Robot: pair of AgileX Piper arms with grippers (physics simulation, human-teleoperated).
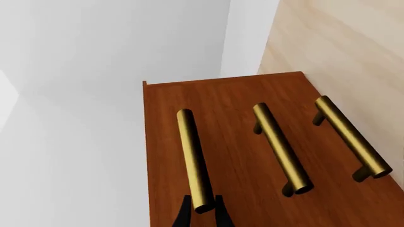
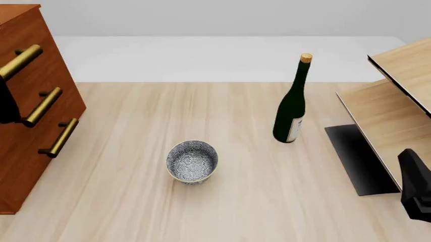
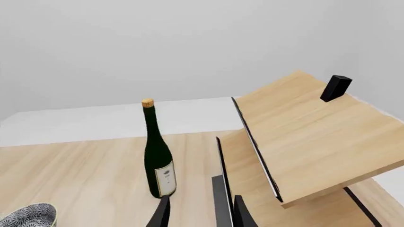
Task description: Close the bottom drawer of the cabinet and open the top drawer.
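A: Front view first: what is standing around the cabinet (image 2: 30, 106)?

B: It is sitting at the left edge of the table (image 2: 222, 201), all three drawer fronts lying flush. The top drawer (image 2: 20, 38) is showing its brass handle highest, the bottom drawer (image 2: 40, 166) lowest. To the right of the cabinet a patterned bowl (image 2: 193, 161) is resting on the table, and further right a dark green bottle (image 2: 291, 108) is standing upright with a cork-coloured top.

A: Any writing on the bottle?

B: A pale label is showing low on it, clearest in the right wrist view (image 3: 165, 178), but the print is too small to read.

A: And the left gripper (image 1: 202, 215)?

B: In the left wrist view its dark fingers are straddling the near end of one brass handle, one finger on each side. I cannot tell whether they are actually pressing on the bar.

A: The right gripper (image 3: 198, 213)?

B: It is hanging well right of the cabinet, beside the pale shelf unit (image 2: 397, 85). Its fingers are standing apart, holding nothing. A small black block (image 3: 334, 88) is sitting on the shelf unit's top board
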